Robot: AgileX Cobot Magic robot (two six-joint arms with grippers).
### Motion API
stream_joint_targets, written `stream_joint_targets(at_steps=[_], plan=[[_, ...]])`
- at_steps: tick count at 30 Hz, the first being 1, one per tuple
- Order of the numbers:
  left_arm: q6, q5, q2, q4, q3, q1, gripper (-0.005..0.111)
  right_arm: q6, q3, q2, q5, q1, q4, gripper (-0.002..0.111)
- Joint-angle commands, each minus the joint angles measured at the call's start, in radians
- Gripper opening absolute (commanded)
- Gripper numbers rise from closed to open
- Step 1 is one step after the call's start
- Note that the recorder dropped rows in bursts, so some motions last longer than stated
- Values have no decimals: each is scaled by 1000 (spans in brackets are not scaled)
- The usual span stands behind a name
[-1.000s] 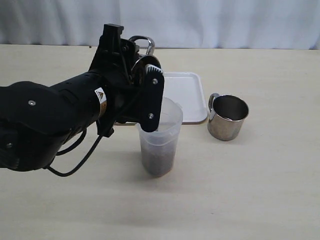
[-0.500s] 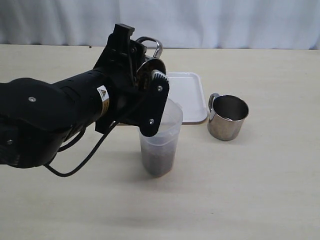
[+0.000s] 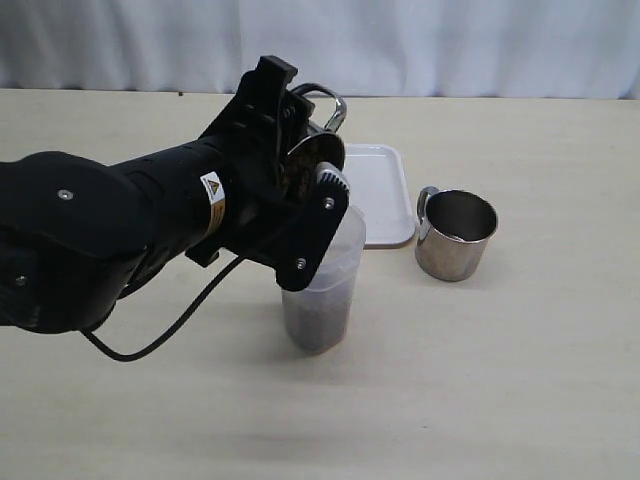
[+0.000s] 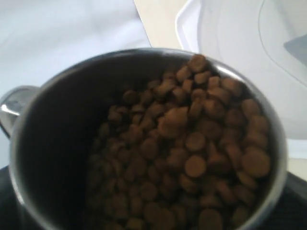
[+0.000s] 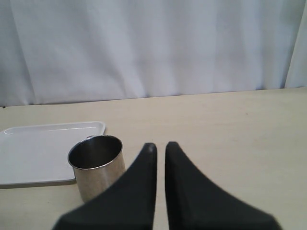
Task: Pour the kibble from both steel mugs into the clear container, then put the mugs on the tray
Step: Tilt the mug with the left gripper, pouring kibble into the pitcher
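My left gripper [image 3: 308, 205] is shut on a steel mug [image 3: 322, 128], which is tilted over the clear container [image 3: 325, 275]. Its handle [image 3: 333, 103] points up and back. In the left wrist view this mug's rim [image 4: 45, 98] fills the picture, and kibble [image 4: 192, 143] is piled toward its lower lip. No kibble shows in the container's bottom. The second steel mug [image 3: 455, 235] stands upright on the table, right of the white tray [image 3: 383, 190]. My right gripper [image 5: 160, 146] is shut and holds nothing; that mug [image 5: 97, 165] stands just beside it, with the tray [image 5: 38, 148] behind.
A white curtain [image 3: 420, 45] closes off the far edge of the beige table [image 3: 500, 380]. A black cable [image 3: 160, 335] loops under the left arm, whose bulk hides the table's left middle.
The left arm has moved right and rolled the mug further toward the container's rim. The handle has moved right. The second mug, tray and container have stayed put.
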Motion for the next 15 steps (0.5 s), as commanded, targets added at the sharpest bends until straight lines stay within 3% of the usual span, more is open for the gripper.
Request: stream_joint_targets(at_steps=[1,15], plan=[[22,12,-5,19,-11,2,0,-8,5,-4,-1,3,3,5],[77,14,-5,19,-13,2,0,-8,5,-4,-1,3,3,5]])
